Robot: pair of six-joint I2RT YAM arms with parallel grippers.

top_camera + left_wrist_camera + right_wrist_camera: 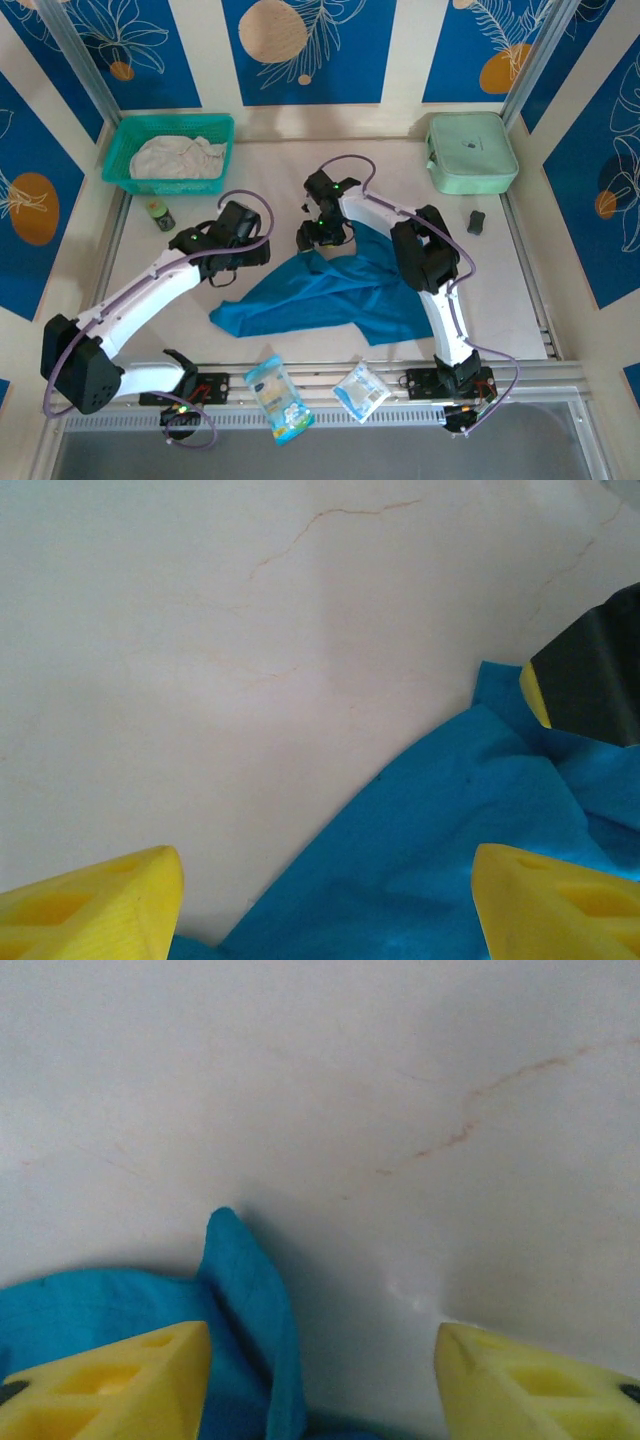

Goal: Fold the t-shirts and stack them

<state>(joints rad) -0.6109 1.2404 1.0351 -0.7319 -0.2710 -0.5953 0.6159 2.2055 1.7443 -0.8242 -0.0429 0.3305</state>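
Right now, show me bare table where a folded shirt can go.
Free: the far strip between the mesh basket and the mint case; the right side between the right arm and the table edge. Crowded: the centre, around the teal-blue t-shirt.

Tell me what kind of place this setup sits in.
Probably a robot test booth, not a home: printed blue wall panels in metal framing enclose a table, with a teal t-shirt laid out as a prop.

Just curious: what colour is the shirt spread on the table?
The shirt is plain teal-blue, clearest from the top camera.
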